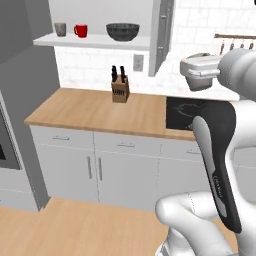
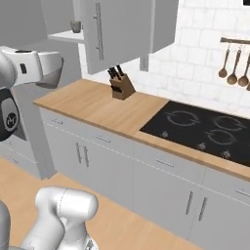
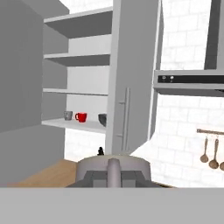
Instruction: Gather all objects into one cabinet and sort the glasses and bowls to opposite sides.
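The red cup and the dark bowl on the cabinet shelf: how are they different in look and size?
The red cup is bright red; the dark bowl is grey-black with fine ribbed lines. The red cup is small and narrow, the dark bowl much wider. The red cup has a side handle, the dark bowl none. The red cup stands left of the dark bowl. Both stand upright on the same shelf.

A wooden knife block with black-handled knives (image 1: 120, 87) is standing near the back edge of the light wooden countertop (image 1: 85, 111), a black glass cooktop (image 2: 207, 131) is lying flush toward its right end, and wooden spoons (image 2: 233, 66) are hanging on the white tiled wall (image 2: 195, 53).
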